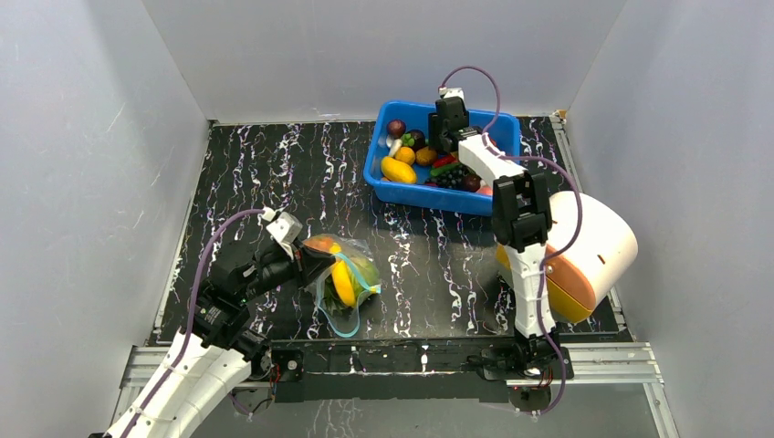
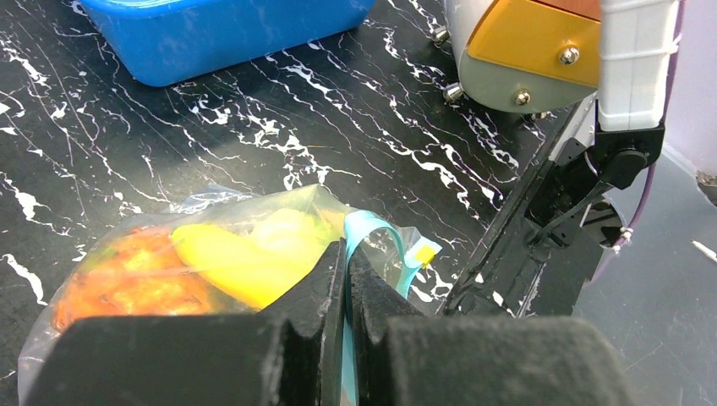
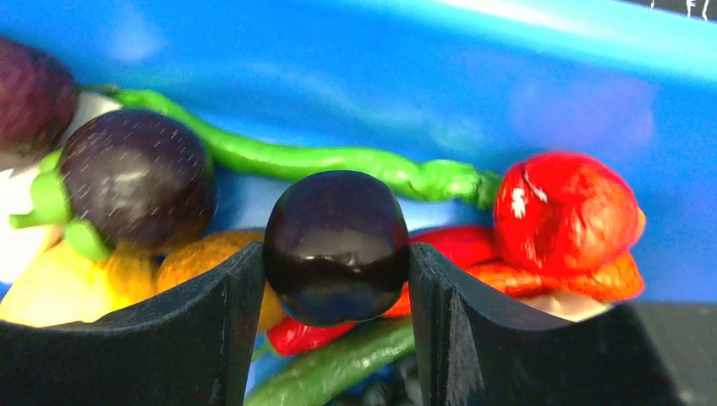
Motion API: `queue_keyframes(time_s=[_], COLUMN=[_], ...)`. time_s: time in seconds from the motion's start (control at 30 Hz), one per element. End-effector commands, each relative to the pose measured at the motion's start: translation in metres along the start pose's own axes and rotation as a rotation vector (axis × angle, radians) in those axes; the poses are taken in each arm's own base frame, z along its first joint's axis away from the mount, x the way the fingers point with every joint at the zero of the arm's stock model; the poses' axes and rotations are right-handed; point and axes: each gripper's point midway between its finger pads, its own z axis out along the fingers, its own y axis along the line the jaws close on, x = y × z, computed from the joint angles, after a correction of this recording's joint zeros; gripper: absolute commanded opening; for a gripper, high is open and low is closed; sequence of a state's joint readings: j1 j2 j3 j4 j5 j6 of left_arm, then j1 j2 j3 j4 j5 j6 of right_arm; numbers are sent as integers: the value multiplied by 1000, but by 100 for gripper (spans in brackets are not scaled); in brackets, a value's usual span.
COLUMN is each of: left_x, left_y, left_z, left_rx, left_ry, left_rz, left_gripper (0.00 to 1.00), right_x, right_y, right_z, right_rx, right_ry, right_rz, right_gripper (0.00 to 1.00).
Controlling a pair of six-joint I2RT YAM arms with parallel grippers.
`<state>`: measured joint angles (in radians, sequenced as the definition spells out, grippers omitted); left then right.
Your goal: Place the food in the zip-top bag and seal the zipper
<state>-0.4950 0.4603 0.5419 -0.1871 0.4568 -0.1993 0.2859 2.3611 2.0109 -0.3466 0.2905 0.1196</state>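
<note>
Right tool (image 3: 336, 258) pinches dark fruit (image 3: 336, 233); left tool (image 2: 347, 279), zipper (image 2: 376, 227).

**Table** (image 1: 274, 173): black top with white marbled veining, filling the middle of the top view between grey walls.

On it:
1. Blue bin (image 1: 429, 196), upper centre-right, near the back edge, holding assorted toy pieces.
2. Zip-top bag (image 1: 354, 246), lower centre-left, clear and crinkled, held up by its rim, with yellow and orange food (image 1: 344, 285) inside. Its teal zipper (image 2: 369, 227) curls loose at the near end.
3. White-and-orange rounded housing (image 1: 593, 251), right edge, well apart from the bag.
</note>
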Motion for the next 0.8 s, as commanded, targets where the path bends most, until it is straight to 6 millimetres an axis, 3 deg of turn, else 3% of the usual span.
queue_keyframes(time_s=[0.0,0.23,0.4,0.77], left_x=[-18,-45,-61,-100], left_y=[1,5,5,-1], left_z=[1,5,8,23], left_rx=[-18,-62,-72,-44], left_ry=[-62,-89,-114,-182], left_rz=[8,-13,-71,-161], left_gripper=[0,0,0,0], right_x=[-55,-58,-45,-19], right_y=[1,12,18,37], right_z=[-61,-119,-164,-295], right_rx=[-89,-232,-326,-602], right_ry=[-119,-125,-105,-136], right_rz=[66,109,129,208], right_gripper=[35,34,35,38])
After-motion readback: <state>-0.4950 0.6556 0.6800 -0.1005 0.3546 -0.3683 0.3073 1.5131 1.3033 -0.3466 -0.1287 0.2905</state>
